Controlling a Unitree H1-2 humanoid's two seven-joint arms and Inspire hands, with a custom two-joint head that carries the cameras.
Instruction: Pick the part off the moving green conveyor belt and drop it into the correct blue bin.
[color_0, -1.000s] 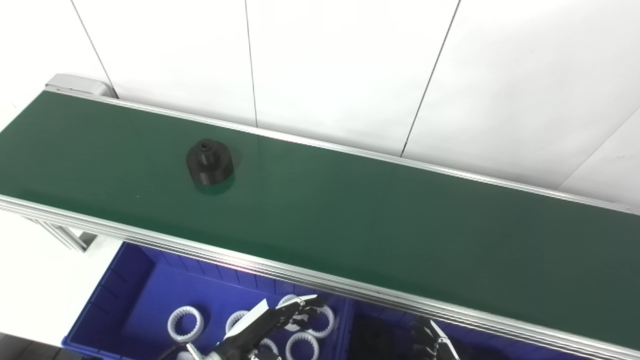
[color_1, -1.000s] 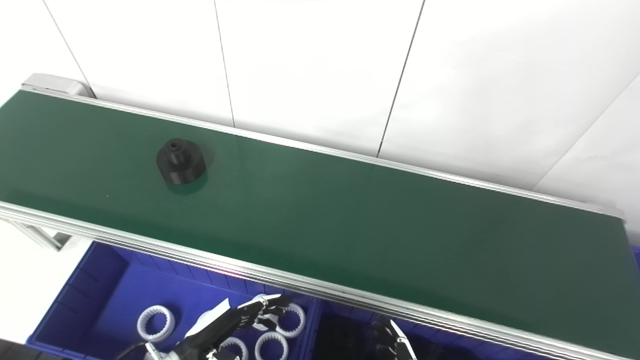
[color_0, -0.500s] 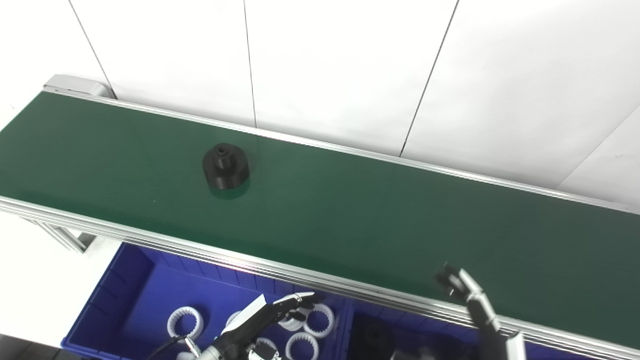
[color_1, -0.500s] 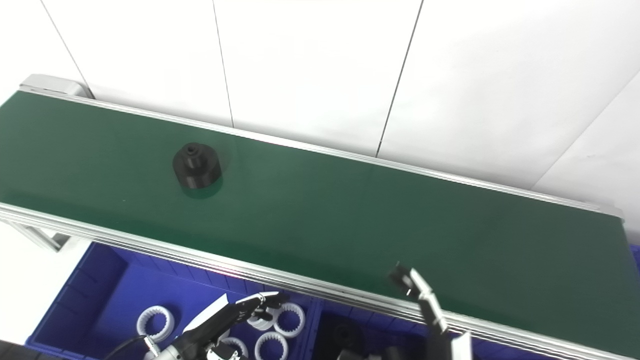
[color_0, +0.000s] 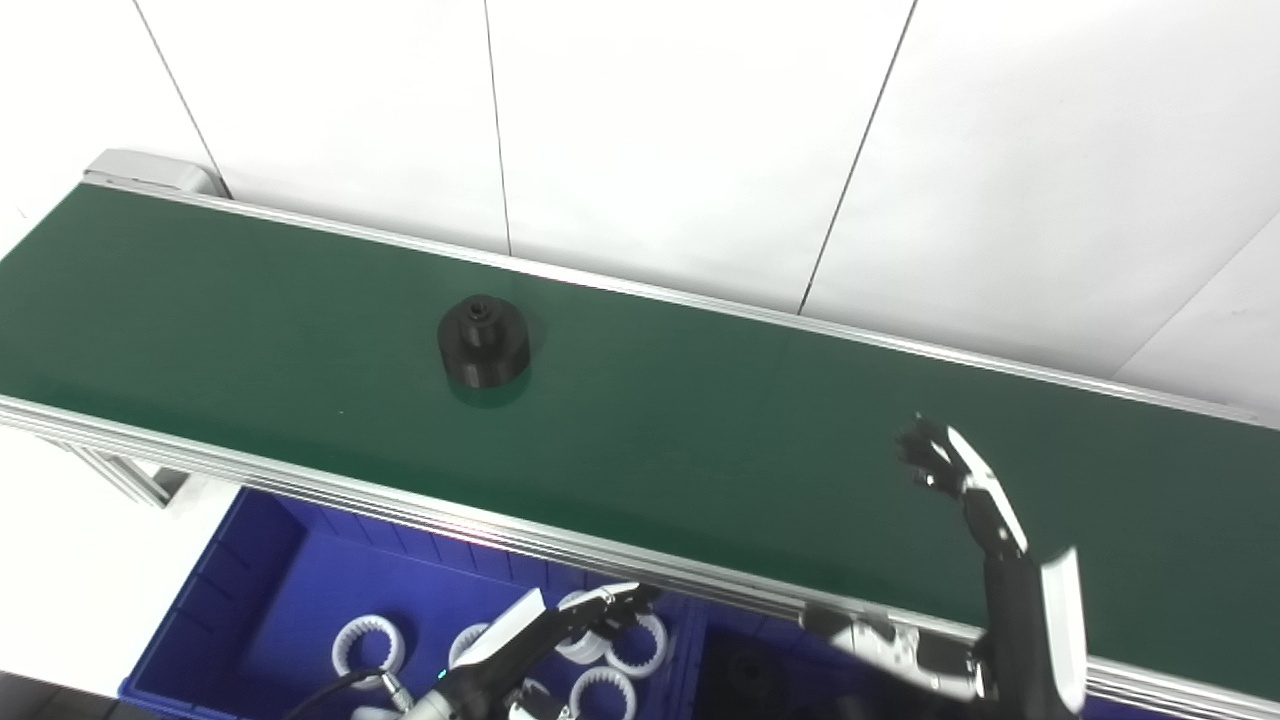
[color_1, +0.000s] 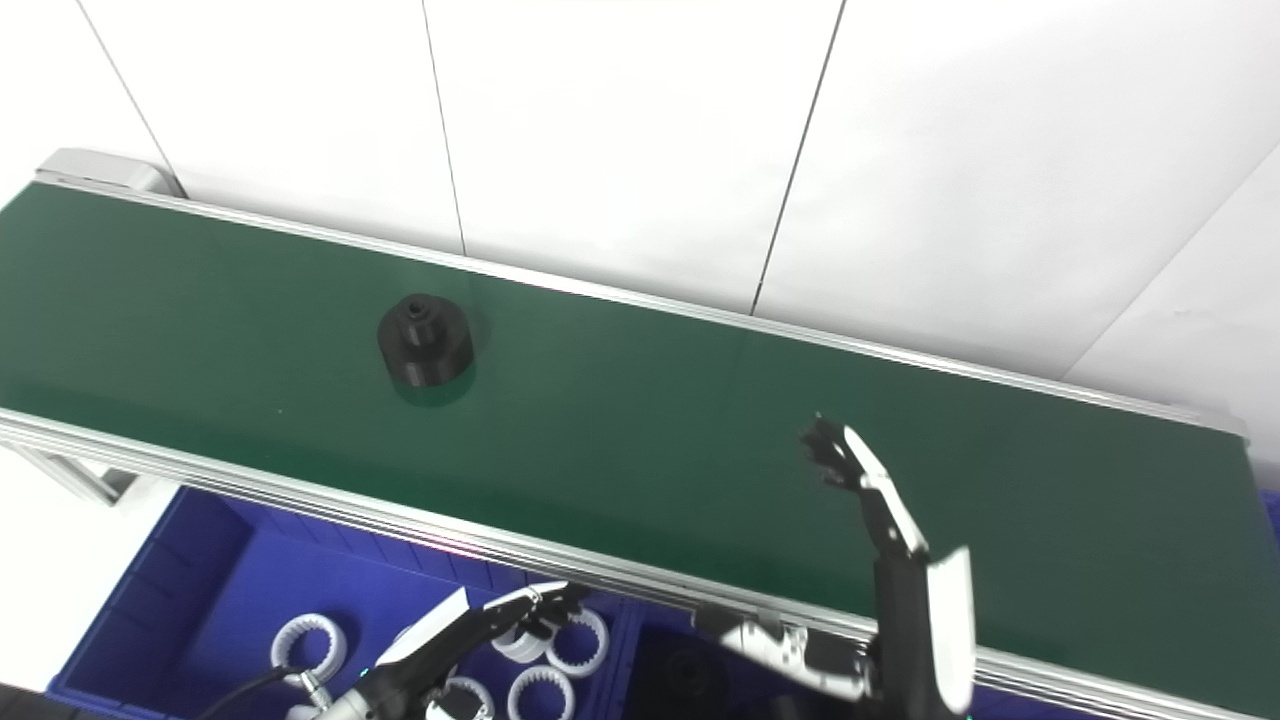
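1. Left hand (color_0: 560, 632): nearest, low over blue bin (color_0: 260, 580) w/ white toothed rings (color_0: 370, 643); fingers spread, empty.
2. Second bin compartment (color_1: 690, 672): to the right of the rings, holds dark parts; detail unclear.
3. Right hand (color_0: 965, 500): raised over green conveyor belt (color_0: 700, 440), fingers open, holding nothing.
4. Black part (color_0: 483, 342): upright mid-belt, well apart from right hand, untouched.
5. Far: white wall panels.
Step, judged: pre-grasp, approach. Next: time the reach to meet the part, close round its body, lift, carry to the dark-parts bin.
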